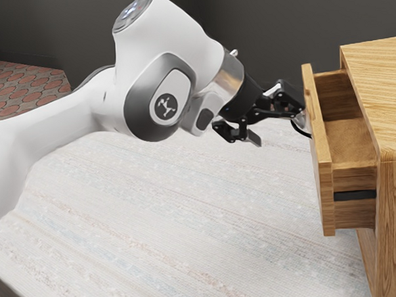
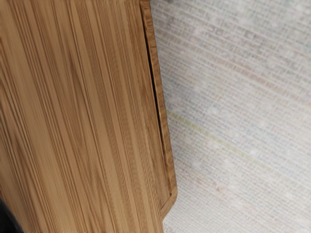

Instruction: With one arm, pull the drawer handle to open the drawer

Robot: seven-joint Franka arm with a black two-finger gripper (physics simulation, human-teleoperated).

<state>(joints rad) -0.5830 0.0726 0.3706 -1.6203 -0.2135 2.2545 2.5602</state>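
— So, where is the drawer (image 1: 345,135)?
— At the exterior view's right, high in the cabinet (image 1: 385,61). It stands partly out, and its side wall and open inside show behind the front panel (image 1: 318,150).
— And the gripper (image 1: 293,106)?
— Close against the left face of that panel, where the dark handle (image 1: 305,125) curves out. In the wrist view the front panel is just ahead of the gripper, with the rug (image 2: 243,97) past its edge.
— Is it closed on the handle?
— I cannot tell. The contact itself is not clear from here.
— Which way should the pull go?
— The handle lies just right of the gripper, and the drawer slides along the left-right line. So I judge the gripper should draw straight left, away from the cabinet, and keep level so the drawer does not bind.
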